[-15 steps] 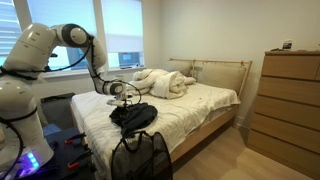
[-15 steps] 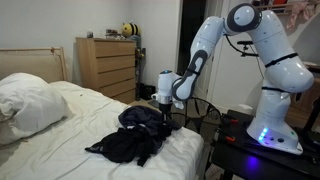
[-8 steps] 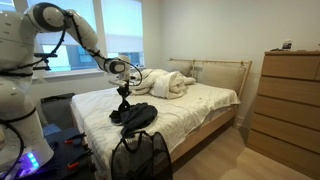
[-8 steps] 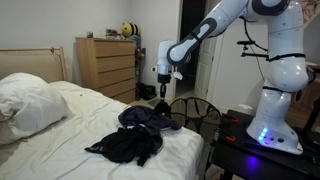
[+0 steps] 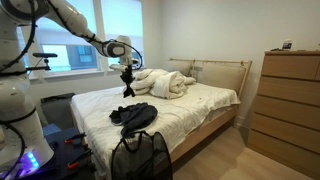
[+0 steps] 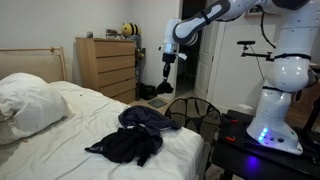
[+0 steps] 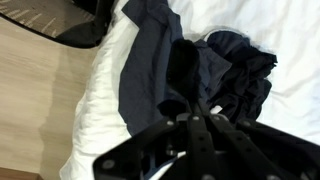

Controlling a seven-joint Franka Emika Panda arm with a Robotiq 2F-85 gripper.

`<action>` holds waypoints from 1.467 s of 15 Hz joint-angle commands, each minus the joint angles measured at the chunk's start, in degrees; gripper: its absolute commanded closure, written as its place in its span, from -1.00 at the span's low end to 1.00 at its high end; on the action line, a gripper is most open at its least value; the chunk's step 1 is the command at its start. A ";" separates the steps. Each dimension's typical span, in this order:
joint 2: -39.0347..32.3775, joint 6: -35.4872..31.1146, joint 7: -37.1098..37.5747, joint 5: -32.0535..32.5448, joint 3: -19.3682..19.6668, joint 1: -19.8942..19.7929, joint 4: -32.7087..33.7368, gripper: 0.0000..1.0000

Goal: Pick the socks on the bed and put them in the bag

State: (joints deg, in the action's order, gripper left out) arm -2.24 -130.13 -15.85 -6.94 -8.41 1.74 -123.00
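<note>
The claw point(image 5: 127, 70) was closed on one dark sock point(image 5: 128, 88), which hung limp below it, high above the bed point(image 5: 195, 108). The sock appeared light, soft and floppy; a pinch at one end should hold it, though it may swing. Further dark garments point(image 5: 135, 116) lay heaped near the bed's near edge. The mesh bag point(image 5: 140, 155) stood open just below that edge; its contents could not be determined.

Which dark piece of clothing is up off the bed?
The sock dangling from the hand, held in the air; the other dark clothes lie heaped on the bed.
</note>
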 commanded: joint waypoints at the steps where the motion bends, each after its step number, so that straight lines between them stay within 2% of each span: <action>1: 6.73 3.98 3.77 2.05 3.80 -0.63 -2.93 0.99; 11: 15.83 12.25 4.99 6.03 13.88 -6.14 -8.48 0.99; 17: 15.33 9.54 3.67 8.29 18.42 -9.73 -10.39 0.99; 22: 13.55 7.23 3.65 10.57 20.27 -11.51 -10.85 0.99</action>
State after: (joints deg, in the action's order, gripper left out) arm 11.89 -120.99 -12.09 2.27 11.43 -8.84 -133.21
